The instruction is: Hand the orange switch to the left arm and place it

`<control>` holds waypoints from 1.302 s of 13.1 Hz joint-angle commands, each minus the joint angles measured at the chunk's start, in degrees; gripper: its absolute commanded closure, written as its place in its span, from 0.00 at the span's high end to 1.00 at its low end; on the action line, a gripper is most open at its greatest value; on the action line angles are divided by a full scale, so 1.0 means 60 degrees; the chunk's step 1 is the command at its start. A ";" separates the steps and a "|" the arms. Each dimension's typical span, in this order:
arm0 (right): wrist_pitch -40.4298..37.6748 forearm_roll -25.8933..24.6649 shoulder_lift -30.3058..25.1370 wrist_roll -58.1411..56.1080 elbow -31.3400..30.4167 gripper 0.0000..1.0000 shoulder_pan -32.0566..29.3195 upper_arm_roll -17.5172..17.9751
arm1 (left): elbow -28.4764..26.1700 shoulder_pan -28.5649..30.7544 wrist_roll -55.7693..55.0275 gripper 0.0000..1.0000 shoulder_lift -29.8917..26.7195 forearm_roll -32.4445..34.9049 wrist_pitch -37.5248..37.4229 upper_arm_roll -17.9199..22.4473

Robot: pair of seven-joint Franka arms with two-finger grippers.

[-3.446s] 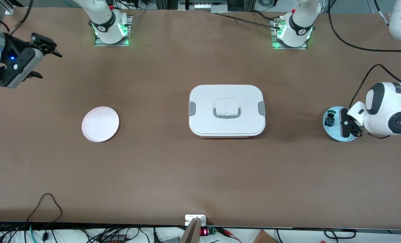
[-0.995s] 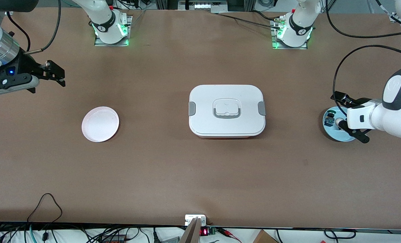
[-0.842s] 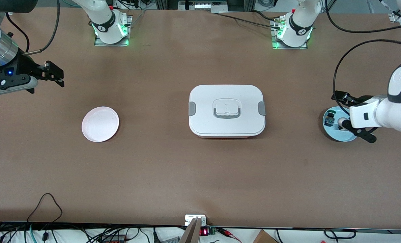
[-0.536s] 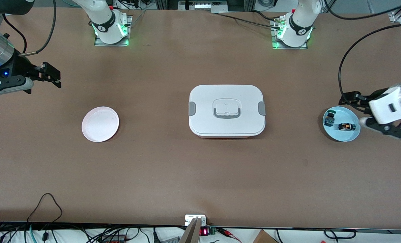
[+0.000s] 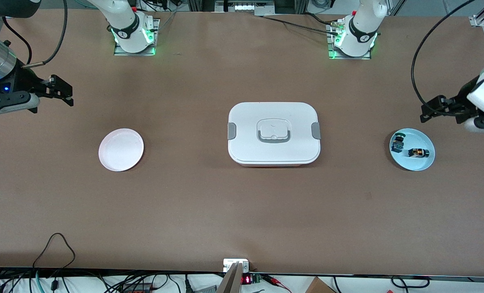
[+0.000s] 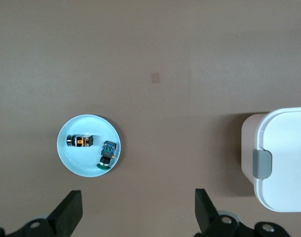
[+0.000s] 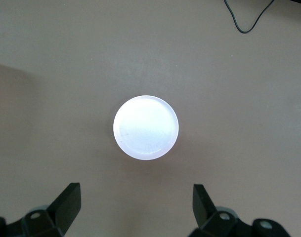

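Front view shows the left gripper (image 5: 429, 110) with fingers spread and empty, up over bare table just beside the blue plate (image 5: 423, 163); its arm is cut by the picture edge. On this plate the orange switch (image 5: 418, 152) lies near a green-topped switch (image 5: 397, 143). The right gripper (image 5: 62, 90), also spread and empty, hangs near the white plate (image 5: 121, 149). The box (image 5: 273, 133) stands between the two plates, well apart from both grippers, and the left wrist view cuts it off.
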 commanded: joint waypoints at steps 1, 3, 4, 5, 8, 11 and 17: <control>-0.0145 -0.0132 0.0128 -0.0099 0.0233 1.00 -0.0191 0.0045 | -0.0441 -0.0135 -0.0180 1.00 -0.0288 -0.0062 0.0221 0.0133; -0.0145 -0.0132 0.0142 -0.0114 0.0233 1.00 -0.0191 0.0045 | -0.0426 -0.0121 -0.0196 1.00 -0.0257 -0.0062 0.0266 0.0133; -0.0159 -0.0132 0.0142 -0.0129 0.0233 1.00 -0.0220 0.0045 | -0.0426 -0.0120 -0.0181 1.00 -0.0258 -0.0062 0.0222 0.0118; -0.0174 -0.0132 0.0186 -0.0129 0.0233 1.00 -0.0264 0.0045 | -0.0426 -0.0120 -0.0181 1.00 -0.0272 -0.0062 0.0149 0.0118; -0.0145 -0.0132 0.0186 -0.0144 0.0233 1.00 -0.0265 0.0045 | -0.0396 -0.0150 -0.0181 1.00 -0.0301 -0.0048 -0.0363 0.0074; -0.0174 -0.0132 0.0172 -0.0129 0.0233 1.00 -0.0265 0.0045 | -0.0367 -0.0164 -0.0181 1.00 -0.0272 -0.0048 -0.0393 0.0074; -0.0174 -0.0132 0.0157 -0.0129 0.0233 1.00 -0.0265 0.0045 | -0.0104 -0.0150 -0.0152 1.00 -0.0082 -0.0048 -0.0408 0.0103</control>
